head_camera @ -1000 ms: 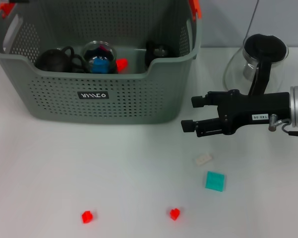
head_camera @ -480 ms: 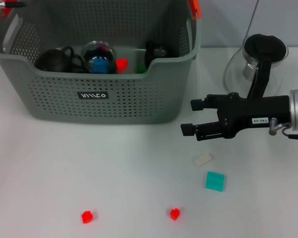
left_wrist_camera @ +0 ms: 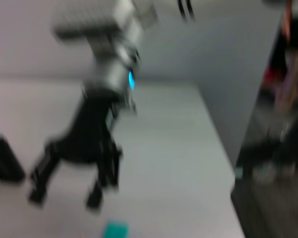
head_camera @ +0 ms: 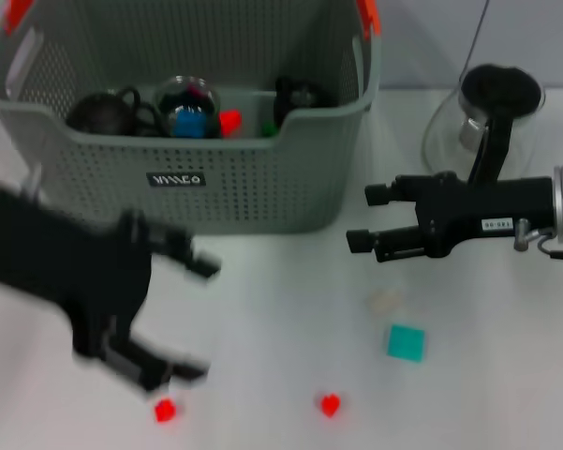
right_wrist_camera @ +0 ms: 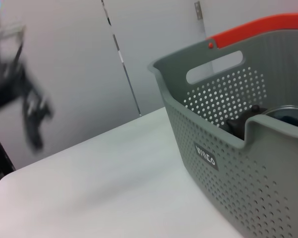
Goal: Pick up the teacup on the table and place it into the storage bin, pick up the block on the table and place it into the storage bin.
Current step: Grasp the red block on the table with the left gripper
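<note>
While the storage bin [head_camera: 183,141] sits at the surface's far left with dark cups and a red piece already inside, the left pincer [head_camera: 173,314] hangs wide open and empty over the near-left edge, high up near a red block [head_camera: 165,410]; judged risk: it clips or nudges the block instead of straddling it. Right pincer [head_camera: 367,218] hovers open, empty, beside the bin, behind a teal block [head_camera: 407,342].
</note>
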